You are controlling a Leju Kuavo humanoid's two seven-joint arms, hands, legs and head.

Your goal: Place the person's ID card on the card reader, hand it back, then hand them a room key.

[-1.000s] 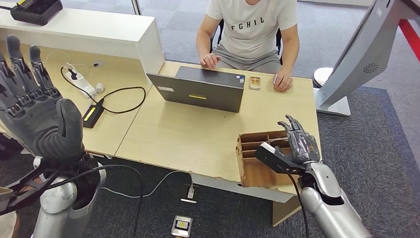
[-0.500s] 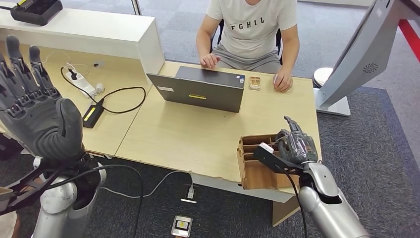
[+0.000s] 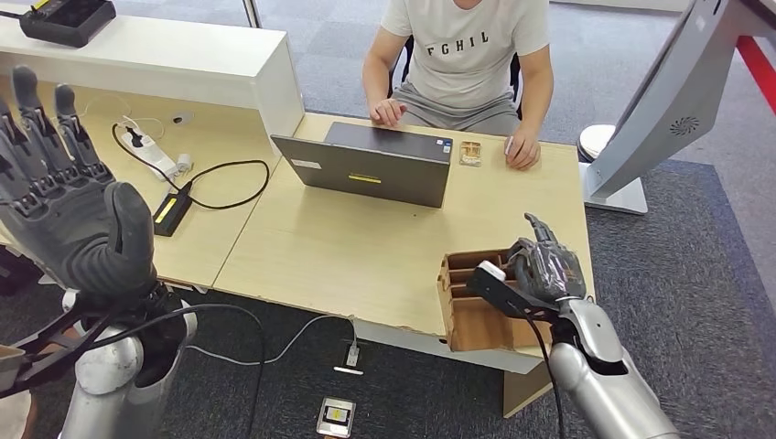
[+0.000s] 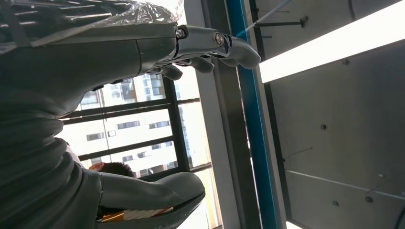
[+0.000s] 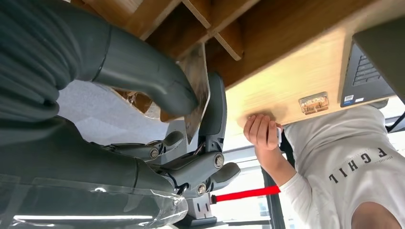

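Seated person in a white printed T-shirt (image 3: 468,55): head cut off by the head view's top edge.
Thin card pinched in the right hand (image 5: 197,90): face seen edge-on, printing unreadable.
Brown wooden compartment box (image 3: 476,302): far compartments hidden behind the right hand (image 3: 544,265).
Small object (image 3: 470,153) by the open grey laptop: too small to identify.
Raised left hand (image 3: 64,183): covers the desk's left end.

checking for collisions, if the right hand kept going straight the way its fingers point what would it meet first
Probably nothing close: the right hand, pinching a card above the wooden divider box, points across bare desk towards the person's hand. Depth is unclear.
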